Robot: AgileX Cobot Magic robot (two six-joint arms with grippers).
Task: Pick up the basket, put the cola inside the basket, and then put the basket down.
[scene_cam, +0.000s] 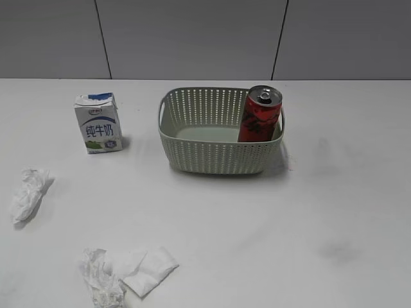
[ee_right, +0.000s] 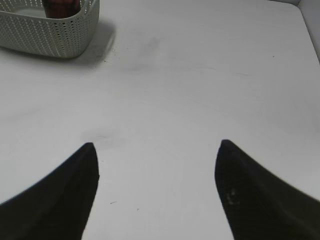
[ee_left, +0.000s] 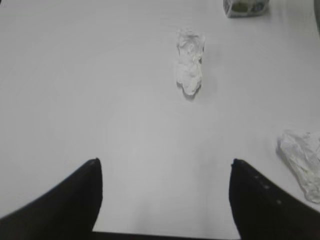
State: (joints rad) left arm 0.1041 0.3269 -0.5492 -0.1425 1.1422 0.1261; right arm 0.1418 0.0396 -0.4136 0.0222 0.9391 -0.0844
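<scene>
The cola (scene_cam: 260, 115) was seen upright in the right end of the basket (scene_cam: 212, 154), up-left of the nearer right gripper (ee_right: 157, 150), both grippers being spread and empty.

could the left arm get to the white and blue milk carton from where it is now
Probably yes: the open left gripper hovers over bare table, with only a crumpled white tissue lying before the white-and-blue milk carton.

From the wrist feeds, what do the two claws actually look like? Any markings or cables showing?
Only the fingertips show. The left claw has two black, tapering, pointed fingers. The right claw matches: two black wedge-shaped fingers. No cables or clear markings are visible, and neither arm appears in the exterior view.
</scene>
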